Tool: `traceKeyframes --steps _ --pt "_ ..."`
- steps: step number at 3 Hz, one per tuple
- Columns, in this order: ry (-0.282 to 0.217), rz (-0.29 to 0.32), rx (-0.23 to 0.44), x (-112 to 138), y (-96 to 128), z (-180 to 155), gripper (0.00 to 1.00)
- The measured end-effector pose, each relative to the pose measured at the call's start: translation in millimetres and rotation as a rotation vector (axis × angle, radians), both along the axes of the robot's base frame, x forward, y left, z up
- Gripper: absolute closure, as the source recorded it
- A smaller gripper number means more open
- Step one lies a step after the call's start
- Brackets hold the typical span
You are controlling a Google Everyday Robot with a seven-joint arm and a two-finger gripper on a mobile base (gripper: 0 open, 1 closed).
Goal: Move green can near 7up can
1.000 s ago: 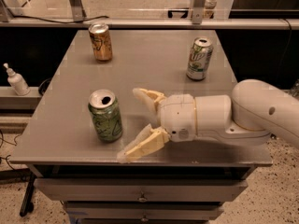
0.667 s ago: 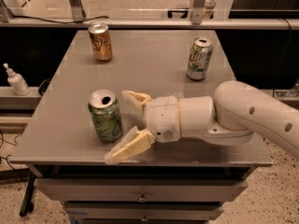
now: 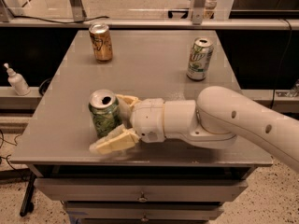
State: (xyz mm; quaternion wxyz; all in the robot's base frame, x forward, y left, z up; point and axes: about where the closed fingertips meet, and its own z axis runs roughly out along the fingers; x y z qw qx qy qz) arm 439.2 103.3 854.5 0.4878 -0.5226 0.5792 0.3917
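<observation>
a: so where was the all-green soda can with the silver top (image 3: 104, 116)?
b: upright on the near left of the grey table (image 3: 154, 78), well apart from the white-and-green 7up can (image 3: 200, 59); the cream two-finger gripper (image 3: 106, 123) straddled it, jaws wide, not yet pinching
a: how would it handle?
b: it looked opened, so probably light, thin-walled and slick; best gripped gently at mid-body

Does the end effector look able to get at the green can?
Probably yes: the end effector sits at the front of the table, fingers open either side of the green can, with nothing in the way.
</observation>
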Motion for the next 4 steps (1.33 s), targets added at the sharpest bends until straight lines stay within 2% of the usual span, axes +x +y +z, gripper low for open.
traceKeyframes --steps 2,3,4 --pt "-0.047 -0.069 -0.018 23.3 -6.4 6.1 0.64" --pt "-0.102 -0.122 -0.05 40.6 -32.1 29.4 0.89" --pt "-0.166 -0.189 -0.105 55.4 -73.4 64.3 1.0"
